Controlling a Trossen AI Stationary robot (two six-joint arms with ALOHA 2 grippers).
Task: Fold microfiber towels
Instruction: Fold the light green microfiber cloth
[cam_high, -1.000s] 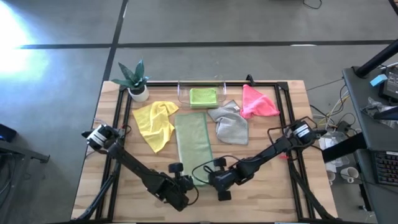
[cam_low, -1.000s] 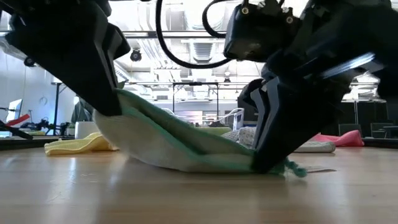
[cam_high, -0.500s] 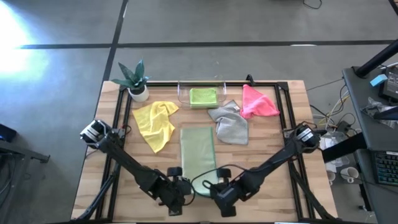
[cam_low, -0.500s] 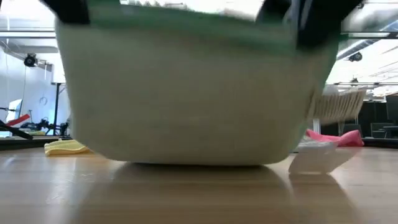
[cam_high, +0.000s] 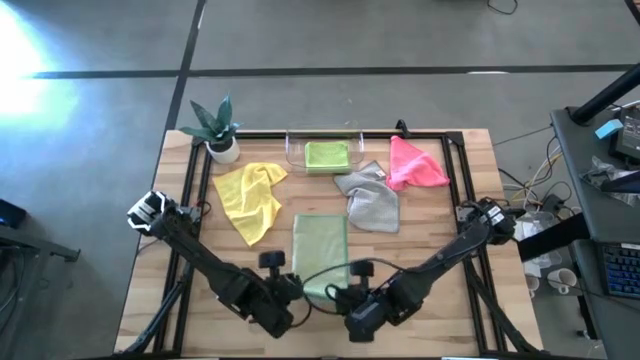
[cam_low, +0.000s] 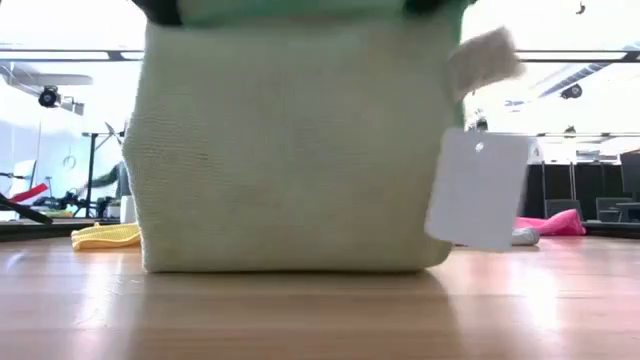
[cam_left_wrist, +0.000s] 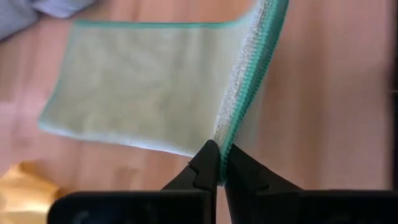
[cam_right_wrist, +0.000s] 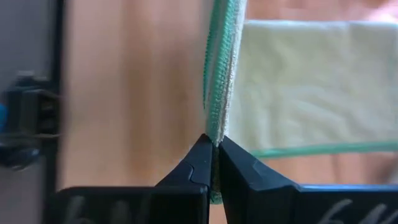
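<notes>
The pale sage green towel (cam_high: 320, 245), a long folded strip, lies along the middle of the table. Its near end is raised between my two grippers. My left gripper (cam_high: 292, 290) is shut on the near left corner and my right gripper (cam_high: 343, 296) on the near right corner. In the low view the towel (cam_low: 290, 150) hangs like a curtain, its lower fold on the tabletop, and a white tag (cam_low: 478, 190) dangles at its right side. Yellow (cam_high: 250, 195), grey (cam_high: 370, 200) and pink (cam_high: 415, 165) towels lie crumpled farther back. My left gripper pinches the sage towel's green-stitched edge (cam_left_wrist: 229, 127) at the near left corner between its two fingertips (cam_left_wrist: 208, 163), slanting down from the near side. The corner is lifted clear and the cloth runs down from it to the table. My right gripper pinches the stitched edge (cam_right_wrist: 217, 118) at the near right corner between its fingertips (cam_right_wrist: 202, 155), slanting down from the near side. Two stitched seams show side by side there, so more than one layer. The corner is lifted clear and the cloth hangs down to the table.
A clear tray (cam_high: 295, 150) holding a lime green towel (cam_high: 327, 155) stands at the far middle. A potted plant (cam_high: 215, 128) stands at the far left corner. Bare wood shows on the near left and near right of the table (cam_high: 160, 300).
Both grippers have risen, staying shut on the sage towel's near corners. The near end has gone from lying slack on the table to hanging upright below the fingers. The far end has slid toward the near edge, away from the tray.
</notes>
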